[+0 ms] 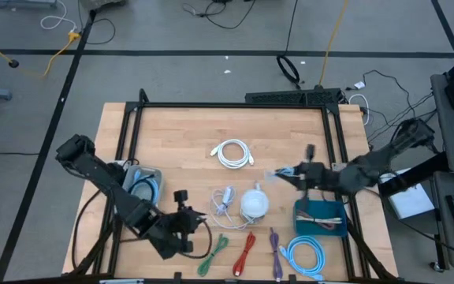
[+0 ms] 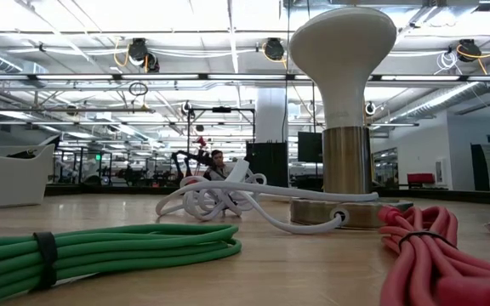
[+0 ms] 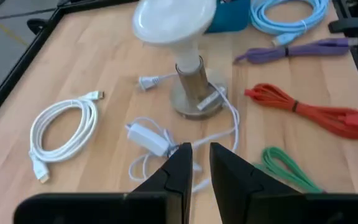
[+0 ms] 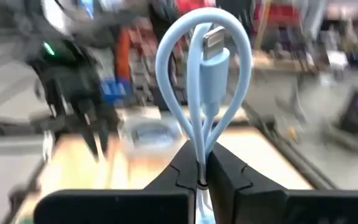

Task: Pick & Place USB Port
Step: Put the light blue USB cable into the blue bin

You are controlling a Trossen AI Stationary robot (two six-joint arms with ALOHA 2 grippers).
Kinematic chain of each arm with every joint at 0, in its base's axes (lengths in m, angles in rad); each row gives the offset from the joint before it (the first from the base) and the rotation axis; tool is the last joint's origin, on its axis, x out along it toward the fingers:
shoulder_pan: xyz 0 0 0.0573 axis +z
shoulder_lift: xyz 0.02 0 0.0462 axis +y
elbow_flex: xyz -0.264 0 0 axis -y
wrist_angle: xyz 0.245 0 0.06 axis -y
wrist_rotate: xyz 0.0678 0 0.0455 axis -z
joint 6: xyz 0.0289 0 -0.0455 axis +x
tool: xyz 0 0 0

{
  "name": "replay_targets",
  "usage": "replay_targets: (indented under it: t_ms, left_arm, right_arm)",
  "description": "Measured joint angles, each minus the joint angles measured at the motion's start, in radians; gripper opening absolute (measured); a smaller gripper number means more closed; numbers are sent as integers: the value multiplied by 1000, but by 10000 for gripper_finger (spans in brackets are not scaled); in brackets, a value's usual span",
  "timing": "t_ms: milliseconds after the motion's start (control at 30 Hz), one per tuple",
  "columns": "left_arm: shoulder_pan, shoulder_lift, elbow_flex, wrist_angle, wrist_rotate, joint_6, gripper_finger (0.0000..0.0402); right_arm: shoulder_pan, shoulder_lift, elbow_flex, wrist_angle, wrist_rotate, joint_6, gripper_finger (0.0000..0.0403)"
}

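Observation:
My right gripper (image 1: pixel 290 173) hangs above the table's right half, shut on a light blue cable (image 4: pixel 202 74) whose loop and flat plug stand up past the fingers. A blue bin (image 1: pixel 320 214) stands just near-side of it. My left gripper (image 3: pixel 201 158) is well above the near left part of the table, fingers a narrow gap apart and holding nothing. Just beyond its tips lies a white adapter (image 3: pixel 148 138) with its thin cord. The white mushroom lamp (image 1: pixel 253 203) stands on its metal base at the middle. My right gripper pinches the light blue cable's strands (image 4: pixel 201 152) between its two fingertips, just below the loop. The loop and the plug (image 4: pixel 213 46) rise beyond the fingers. The held part is lifted clear of the table.
A white cable coil (image 1: pixel 233 154) lies far of centre. Green (image 1: pixel 213 254), red (image 1: pixel 245 252) and purple (image 1: pixel 276 244) bundles and a light blue coil (image 1: pixel 306 256) line the near edge. A grey tray with a blue cable (image 1: pixel 143 187) sits left. Black frame rails edge the table.

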Motion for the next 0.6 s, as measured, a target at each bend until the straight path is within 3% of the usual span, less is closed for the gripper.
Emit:
replay_targets:
  t_ms: [133,267,433,600]
  left_arm:
    - [-35,0,0,-20,-42,-29,62]
    - [-53,0,0,-29,-68,-40,62]
    - [-54,0,0,-62,-79,-89,63]
    - [-60,0,0,-98,-80,-134,63]
  right_arm:
    - [81,17,149,-505,34,317,6]
    - [119,108,227,-827,-137,504,6]
    - [156,266,233,-1045,-361,603,6]
    - [214,411,233,-1087,-537,702,6]
